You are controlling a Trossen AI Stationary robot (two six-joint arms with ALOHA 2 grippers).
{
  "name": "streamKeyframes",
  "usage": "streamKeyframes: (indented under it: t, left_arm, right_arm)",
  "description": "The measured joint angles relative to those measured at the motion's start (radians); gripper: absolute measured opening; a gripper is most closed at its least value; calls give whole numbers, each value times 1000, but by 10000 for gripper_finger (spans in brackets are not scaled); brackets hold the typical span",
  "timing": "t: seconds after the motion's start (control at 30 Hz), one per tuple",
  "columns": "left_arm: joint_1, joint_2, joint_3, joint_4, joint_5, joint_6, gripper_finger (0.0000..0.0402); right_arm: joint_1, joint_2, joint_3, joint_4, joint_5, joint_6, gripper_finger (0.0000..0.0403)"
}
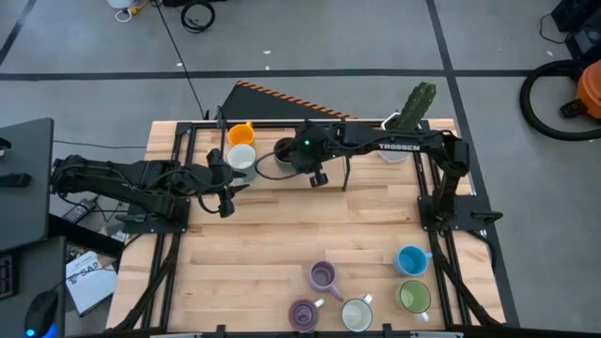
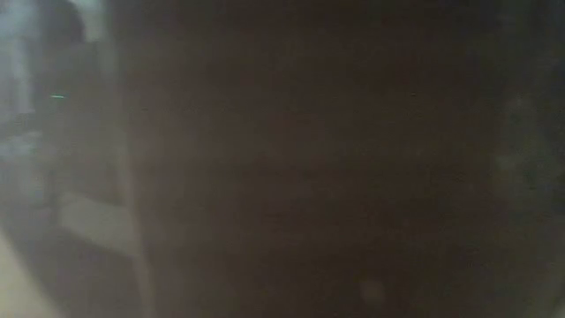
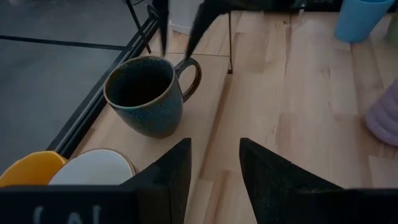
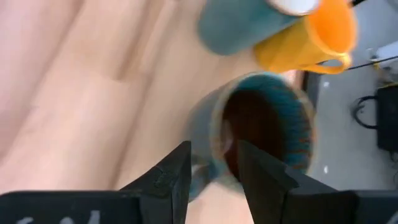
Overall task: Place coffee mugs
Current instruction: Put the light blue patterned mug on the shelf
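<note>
Wooden table (image 1: pixel 282 235) showed two groups of coffee mugs. Just ahead of the left gripper (image 3: pixel 214 171) stood the orange mug (image 1: pixel 240 132), the white mug (image 1: pixel 241 157) and the dark brown mug (image 3: pixel 146 93), close together. That gripper was open and held nothing. The right gripper (image 1: pixel 317 176) hung directly over the dark brown mug, at its handle side; whether it gripped the mug could not be told.

Well away from both grippers, across the table, waited two purple mugs (image 1: pixel 323 275), a second white mug (image 1: pixel 356 314), the blue mug (image 1: pixel 410 260) and the green mug (image 1: pixel 414 297). By my reading, three of the eight were set or nearly set, and five were left.

The placed group sat hard by the table's edge and its black frame (image 3: pixel 93 109), so little margin lay beyond the dark brown mug. Bare wood between the two groups gave both arms free passage.
</note>
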Motion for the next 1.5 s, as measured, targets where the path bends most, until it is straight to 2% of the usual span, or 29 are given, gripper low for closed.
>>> streamKeyframes:
  t: [0.07, 0.23, 0.53, 0.83, 0.93, 1.2, 1.33, 1.5]
  left_arm:
    - [0, 0, 0, -1, 0, -1, 141]
    - [0, 0, 0, -6, 0, -18, 141]
    - [0, 0, 0, -6, 0, -26, 141]
    - [0, 0, 0, -5, 0, -35, 141]
    - [0, 0, 0, -5, 32, -47, 141]
    - [0, 0, 0, -2, 178, -12, 141]
    - [0, 0, 0, 8, 193, 6, 141]
    - [0, 0, 0, 8, 195, 19, 141]
  right_arm:
    - [26, -5, 0, -45, -4, 24, 136]
    - [66, -5, -30, -72, -104, 88, 135]
    - [53, -4, -114, -33, 30, 172, 134]
    - [-19, -4, -119, -19, 157, 222, 134]
    - [-45, -4, -119, -18, 186, 214, 134]
    - [-116, -4, -119, 18, 208, 152, 134]
    - [-146, -4, -119, 76, 208, 90, 134]
    - [-175, -3, -119, 181, 153, 79, 134]
